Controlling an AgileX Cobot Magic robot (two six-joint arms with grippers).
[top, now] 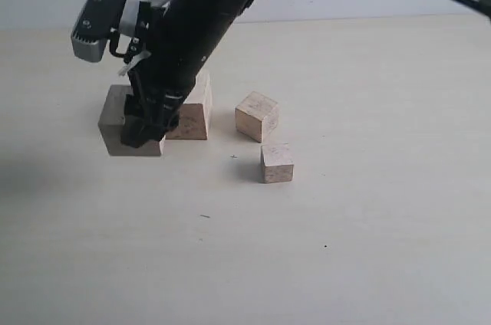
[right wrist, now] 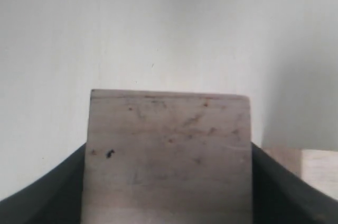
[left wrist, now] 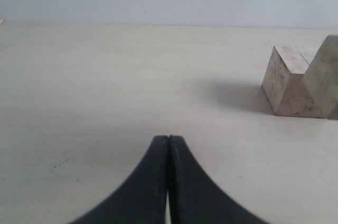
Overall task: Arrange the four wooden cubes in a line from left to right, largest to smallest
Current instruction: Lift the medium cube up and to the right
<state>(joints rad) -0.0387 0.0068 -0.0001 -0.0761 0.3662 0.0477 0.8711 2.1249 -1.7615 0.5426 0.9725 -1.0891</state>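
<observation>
My right gripper [top: 146,129] reaches across to the left of the exterior view and is shut on the second-largest wooden cube [top: 123,127]. In the right wrist view that cube [right wrist: 169,150] fills the gap between the black fingers [right wrist: 42,197]. Just behind and to the right sits the largest cube [top: 193,114], then a third, turned cube [top: 257,116]. The smallest cube [top: 276,162] lies nearer the front. My left gripper [left wrist: 168,145] is shut and empty over bare table, with two cubes [left wrist: 288,81] well off to one side.
The pale table [top: 368,225] stretches wide to the right and front. The black right arm [top: 199,26] crosses above the largest cube. A corner of a neighbouring cube [right wrist: 311,166] shows beside the held one.
</observation>
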